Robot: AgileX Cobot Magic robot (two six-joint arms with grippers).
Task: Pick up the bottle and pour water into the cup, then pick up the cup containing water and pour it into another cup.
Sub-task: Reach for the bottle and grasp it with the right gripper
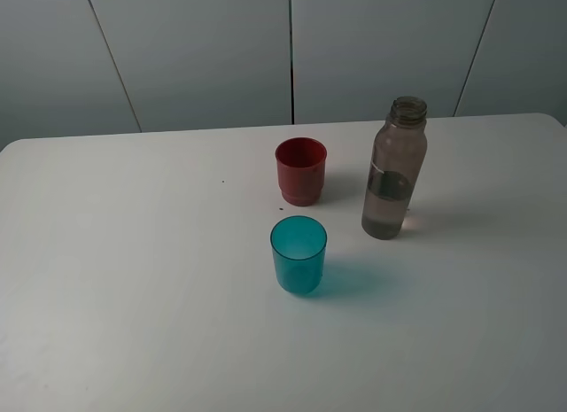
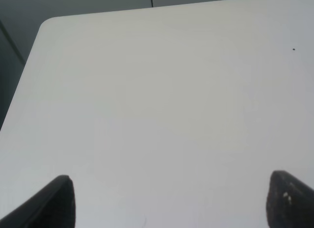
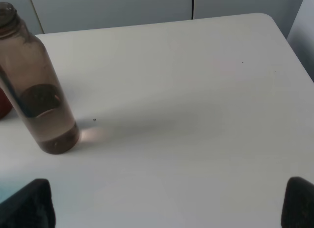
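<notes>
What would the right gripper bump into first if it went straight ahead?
Probably the bare table: nothing stands between the right gripper's open fingers. The bottle is off to one side, ahead of one finger, which might clip it; depth is unclear.

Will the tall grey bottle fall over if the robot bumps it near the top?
It might: the bottle is tall and narrow on a small base. The water fills only its lower part, which probably steadies it a bit. It has no cap, so tipping would likely spill.
</notes>
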